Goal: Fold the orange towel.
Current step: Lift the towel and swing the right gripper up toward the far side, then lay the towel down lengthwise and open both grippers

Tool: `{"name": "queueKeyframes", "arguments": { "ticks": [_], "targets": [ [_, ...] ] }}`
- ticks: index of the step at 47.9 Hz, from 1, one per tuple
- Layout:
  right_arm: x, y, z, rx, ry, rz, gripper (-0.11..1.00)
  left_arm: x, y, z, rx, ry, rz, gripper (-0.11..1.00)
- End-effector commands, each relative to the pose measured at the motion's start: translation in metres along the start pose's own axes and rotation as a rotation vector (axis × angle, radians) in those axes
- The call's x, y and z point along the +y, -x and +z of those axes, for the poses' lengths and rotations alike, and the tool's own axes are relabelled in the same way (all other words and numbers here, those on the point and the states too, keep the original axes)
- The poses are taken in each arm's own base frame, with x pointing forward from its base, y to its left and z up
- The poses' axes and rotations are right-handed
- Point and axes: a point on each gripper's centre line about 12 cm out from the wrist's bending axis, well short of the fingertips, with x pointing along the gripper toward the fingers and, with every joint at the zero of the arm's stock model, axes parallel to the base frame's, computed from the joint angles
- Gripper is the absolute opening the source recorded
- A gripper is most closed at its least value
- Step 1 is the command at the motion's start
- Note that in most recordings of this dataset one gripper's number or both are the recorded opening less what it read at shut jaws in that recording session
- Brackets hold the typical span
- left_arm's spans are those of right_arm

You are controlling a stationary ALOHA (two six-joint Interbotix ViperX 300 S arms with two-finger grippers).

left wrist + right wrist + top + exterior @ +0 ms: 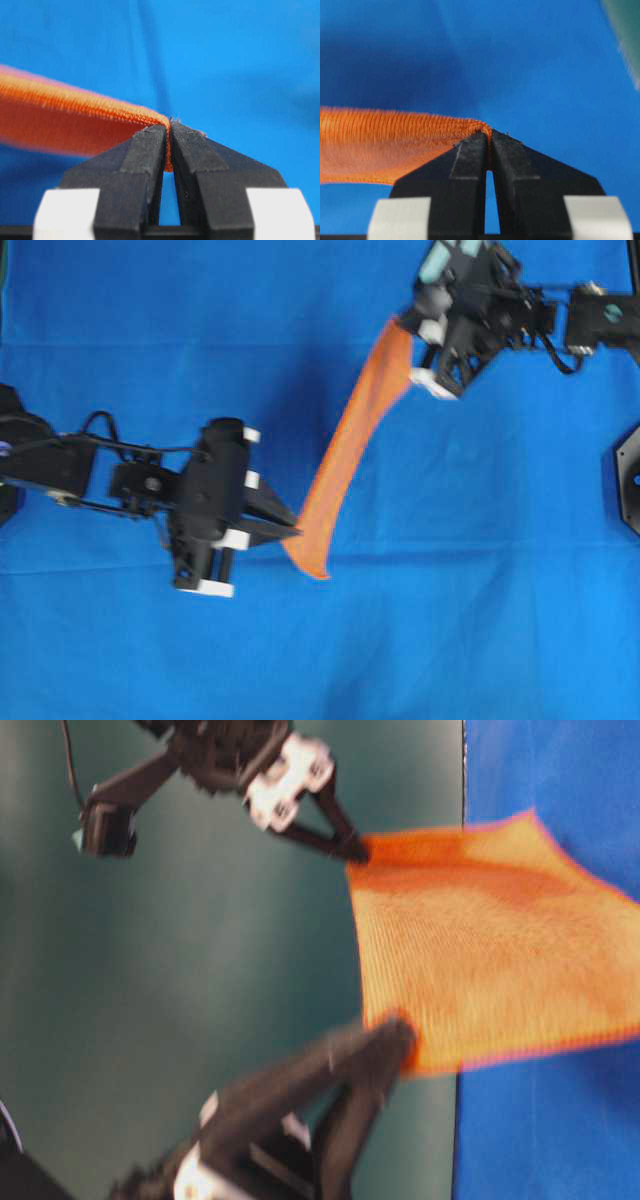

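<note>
The orange towel [350, 445] hangs stretched in the air between both grippers, running as a narrow band from upper right to lower middle in the overhead view. From table level the towel [490, 940] spreads as a broad sheet above the blue cloth. My left gripper [297, 532] is shut on the towel's lower corner; its jaws pinch the hem [168, 135] at the tips. My right gripper [402, 328] is shut on the upper corner, and its jaws clamp the towel edge [489, 136]. The towel [70, 120] trails left of each gripper [395, 145] in its wrist view.
A blue sheet [480, 570] covers the whole table. A black arm base [628, 475] sits at the right edge. In the table-level view a dark green backdrop [200, 970] fills the left side.
</note>
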Motion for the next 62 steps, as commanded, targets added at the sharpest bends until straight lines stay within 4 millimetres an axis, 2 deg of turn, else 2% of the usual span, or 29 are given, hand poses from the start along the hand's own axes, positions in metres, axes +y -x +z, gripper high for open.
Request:
{"name": "queueKeyframes", "arguments": {
  "ticks": [1,12,19,30,40,44,52,62],
  "targets": [
    [-0.011,-0.002,0.026,-0.070,0.010,-0.021,0.03,-0.007,-0.005,0.026,-0.065,-0.034,-0.014,0.03],
    [-0.012,-0.017,0.050,-0.113,0.056,-0.025,0.03,-0.008,-0.024,0.041,-0.082,-0.099,-0.012,0.03],
    [-0.015,-0.018,0.049,-0.110,0.053,-0.031,0.03,-0.008,-0.031,0.047,-0.093,-0.112,-0.010,0.03],
    [-0.027,-0.004,0.028,-0.086,0.031,-0.052,0.03,-0.008,-0.054,0.064,-0.174,-0.147,-0.002,0.03],
    [-0.034,0.019,-0.001,-0.065,0.008,-0.068,0.03,-0.009,-0.093,0.088,-0.229,-0.216,0.010,0.03],
    [-0.035,0.025,-0.009,-0.062,0.003,-0.068,0.03,-0.008,-0.106,0.091,-0.229,-0.216,0.013,0.03],
    [-0.034,0.023,-0.017,-0.044,0.006,-0.065,0.03,-0.008,-0.115,0.077,-0.177,-0.189,0.005,0.03],
    [-0.024,-0.018,-0.017,-0.024,0.033,-0.016,0.03,-0.010,-0.105,0.035,-0.084,-0.126,-0.011,0.03]
  ]
}}
